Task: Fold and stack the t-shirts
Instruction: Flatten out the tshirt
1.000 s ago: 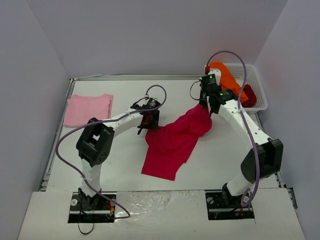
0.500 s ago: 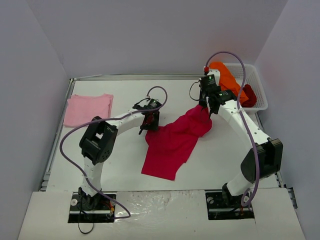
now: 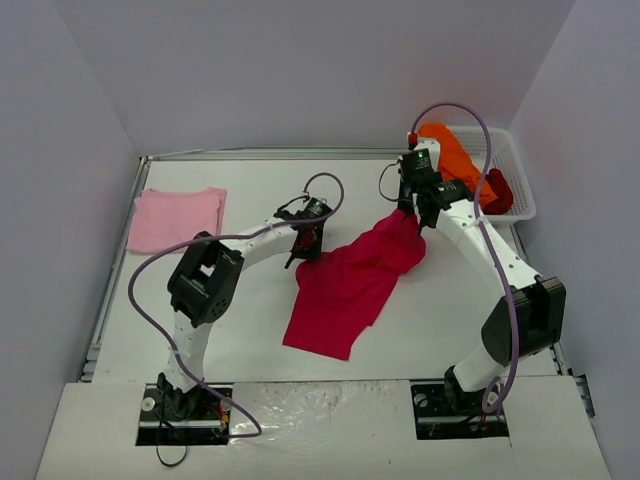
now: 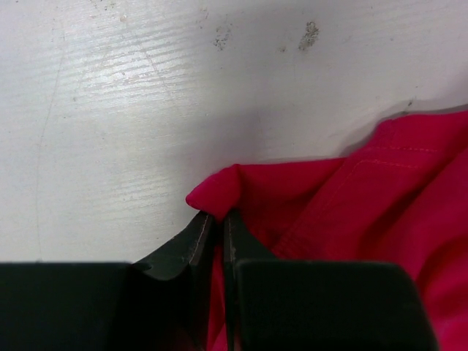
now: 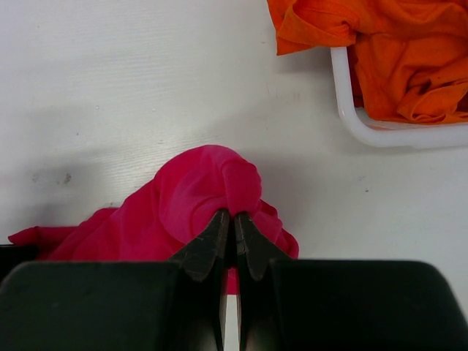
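Left end effector (image 4: 217, 219) on crimson t-shirt (image 4: 351, 190)

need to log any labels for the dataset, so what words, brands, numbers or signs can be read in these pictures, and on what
None: no word, brand, number or sign can be read in any view.
The crimson shirt, pink shirt, orange shirt and white basket are plain, with no print or tag showing.
The dark specks on the table are scuffs, not writing.

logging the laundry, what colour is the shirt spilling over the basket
Orange shirt, best seen in the right wrist view.
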{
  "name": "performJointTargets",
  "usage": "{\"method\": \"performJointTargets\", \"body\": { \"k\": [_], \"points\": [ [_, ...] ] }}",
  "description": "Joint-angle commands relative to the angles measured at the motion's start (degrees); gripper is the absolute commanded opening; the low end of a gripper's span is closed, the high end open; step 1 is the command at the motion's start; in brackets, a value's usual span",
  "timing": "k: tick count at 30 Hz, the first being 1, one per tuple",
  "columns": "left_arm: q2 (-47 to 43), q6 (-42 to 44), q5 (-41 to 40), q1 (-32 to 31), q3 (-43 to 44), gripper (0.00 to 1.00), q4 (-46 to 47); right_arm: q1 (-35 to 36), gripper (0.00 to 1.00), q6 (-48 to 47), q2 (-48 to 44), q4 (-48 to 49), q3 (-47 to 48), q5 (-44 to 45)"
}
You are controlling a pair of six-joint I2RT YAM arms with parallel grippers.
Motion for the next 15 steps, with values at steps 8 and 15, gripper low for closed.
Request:
{"method": "performJointTargets", "body": {
  "k": [8, 15],
  "points": [
    [-2.89, 2.13, -4.13, 2.83, 8.2, 0.02, -8.75, -0.1, 0.0, -0.78, 2.5, 1.36, 2.77, 0.45],
    [-7.55, 2.48, -2.47, 12.5, 17.07, 0.02, -13.76, -1.16, 0.0, -2.28, 11.98, 2.68, 13.66, -1.13]
  ]
}}
